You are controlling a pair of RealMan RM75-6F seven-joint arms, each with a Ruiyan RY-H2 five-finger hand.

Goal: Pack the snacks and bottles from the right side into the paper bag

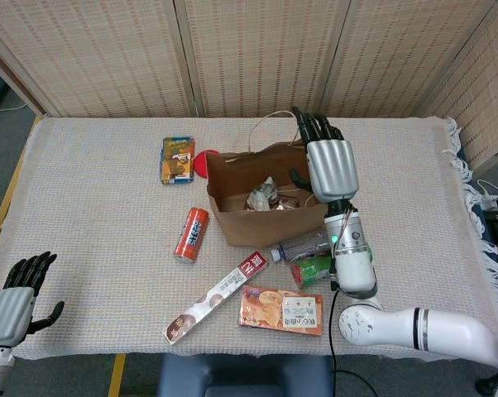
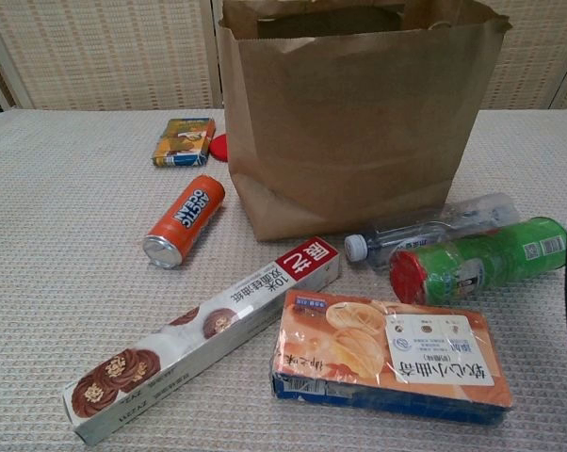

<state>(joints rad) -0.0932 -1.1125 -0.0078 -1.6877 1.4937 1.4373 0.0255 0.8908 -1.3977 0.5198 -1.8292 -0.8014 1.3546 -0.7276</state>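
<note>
The brown paper bag [image 1: 257,217] [image 2: 359,122] stands open mid-table with snack packets [image 1: 262,195] inside. My right hand [image 1: 328,161] hovers over the bag's right rim, fingers spread and holding nothing. Right of the bag's base lie a clear water bottle [image 1: 303,243] [image 2: 434,226] and a green can with a red lid [image 1: 313,268] [image 2: 481,259]. In front lie an orange biscuit pack [image 1: 280,308] [image 2: 387,353] and a long cookie box [image 1: 216,295] [image 2: 203,339]. My left hand [image 1: 16,298] hovers open over the table's front left corner.
An orange can [image 1: 191,234] [image 2: 183,220] lies left of the bag. A small blue-yellow box [image 1: 177,159] [image 2: 184,140] and a red disc [image 1: 201,164] [image 2: 218,146] sit behind it. Wicker screens close off the back. The table [image 1: 83,215] is covered with a woven cloth.
</note>
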